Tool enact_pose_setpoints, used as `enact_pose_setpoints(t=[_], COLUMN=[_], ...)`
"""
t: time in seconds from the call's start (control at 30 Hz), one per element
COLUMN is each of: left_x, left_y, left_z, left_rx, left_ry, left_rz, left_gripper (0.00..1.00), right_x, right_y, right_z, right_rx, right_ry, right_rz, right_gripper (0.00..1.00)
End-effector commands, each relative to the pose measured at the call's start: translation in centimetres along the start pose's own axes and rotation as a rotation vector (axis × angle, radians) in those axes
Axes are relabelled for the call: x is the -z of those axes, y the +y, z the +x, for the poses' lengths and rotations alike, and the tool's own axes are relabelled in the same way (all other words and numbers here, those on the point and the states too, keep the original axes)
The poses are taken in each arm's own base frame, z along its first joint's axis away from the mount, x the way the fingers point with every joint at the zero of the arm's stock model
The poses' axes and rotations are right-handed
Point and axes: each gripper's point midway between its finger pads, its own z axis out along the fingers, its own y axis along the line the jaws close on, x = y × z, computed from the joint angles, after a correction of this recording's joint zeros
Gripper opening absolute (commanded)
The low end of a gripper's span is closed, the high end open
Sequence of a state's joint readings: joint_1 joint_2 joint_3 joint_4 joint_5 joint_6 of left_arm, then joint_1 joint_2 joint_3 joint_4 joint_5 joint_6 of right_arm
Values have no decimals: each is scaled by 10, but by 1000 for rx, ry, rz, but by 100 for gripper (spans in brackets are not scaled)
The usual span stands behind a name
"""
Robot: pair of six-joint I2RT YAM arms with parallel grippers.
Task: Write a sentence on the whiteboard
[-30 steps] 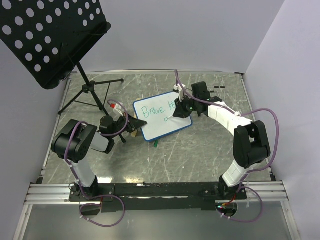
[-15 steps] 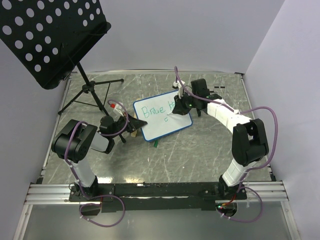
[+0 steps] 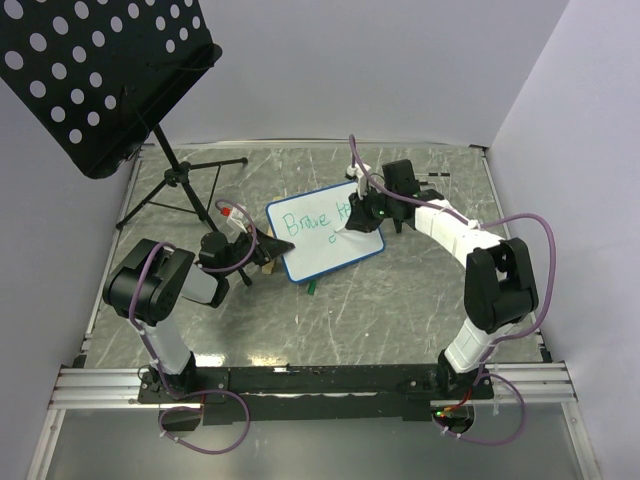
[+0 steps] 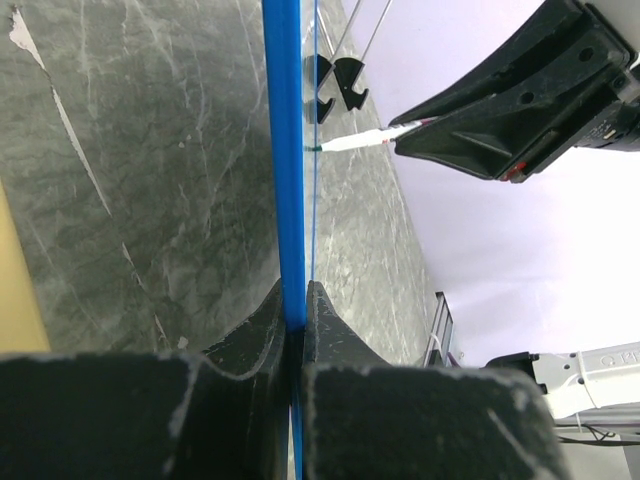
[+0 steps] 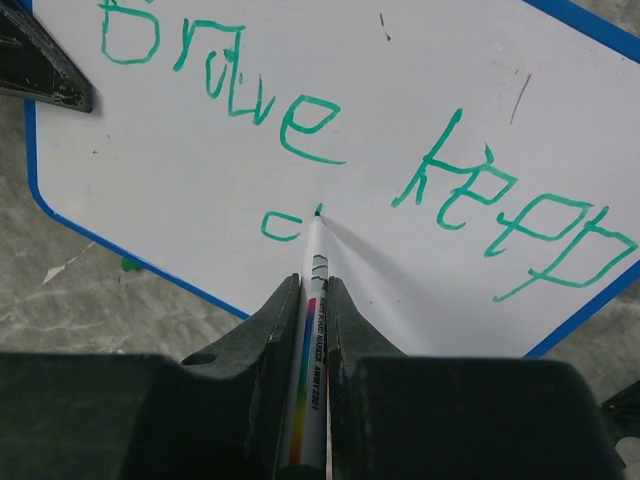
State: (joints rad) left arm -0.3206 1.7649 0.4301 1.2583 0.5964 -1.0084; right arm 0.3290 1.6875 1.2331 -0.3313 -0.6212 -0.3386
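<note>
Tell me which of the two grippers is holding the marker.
The right gripper, shut on the marker with its tip at the whiteboard; the left gripper pinches the whiteboard's blue edge instead.

A: What sort of place is this?

B: A robotics lab cell, I reckon. Plain pale walls (image 3: 350,70) box in my scratched grey worktop (image 3: 420,290), my left arm (image 3: 160,300) and right arm (image 3: 490,290) are bolted to an aluminium rail (image 3: 100,385), and purple cables (image 3: 548,235) loop off them.
</note>
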Motion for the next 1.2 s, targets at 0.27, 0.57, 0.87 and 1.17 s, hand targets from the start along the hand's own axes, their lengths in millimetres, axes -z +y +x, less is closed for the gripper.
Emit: enact_pose_setpoints(t=[0.27,0.57,0.87,1.17], left_x=[2,1,2,1], left_y=[-63,-63,-62,-64], left_z=[-34,-33,-33,-34], left_rx=[-226,-219,-231,-222], left_ry=[-136,-136,-130,-132], left_rz=[247,248,238,257], left_gripper=[1,1,1,1], right_x=[12,5,11,28], right_y=[22,48,40,8], right_z=[23,21,-21,-19], right_rx=[7,34,43,11], right_ry=[44,49,-41,-70], right_rz=[-38,-93,-70,1], right_gripper=[0,0,0,0])
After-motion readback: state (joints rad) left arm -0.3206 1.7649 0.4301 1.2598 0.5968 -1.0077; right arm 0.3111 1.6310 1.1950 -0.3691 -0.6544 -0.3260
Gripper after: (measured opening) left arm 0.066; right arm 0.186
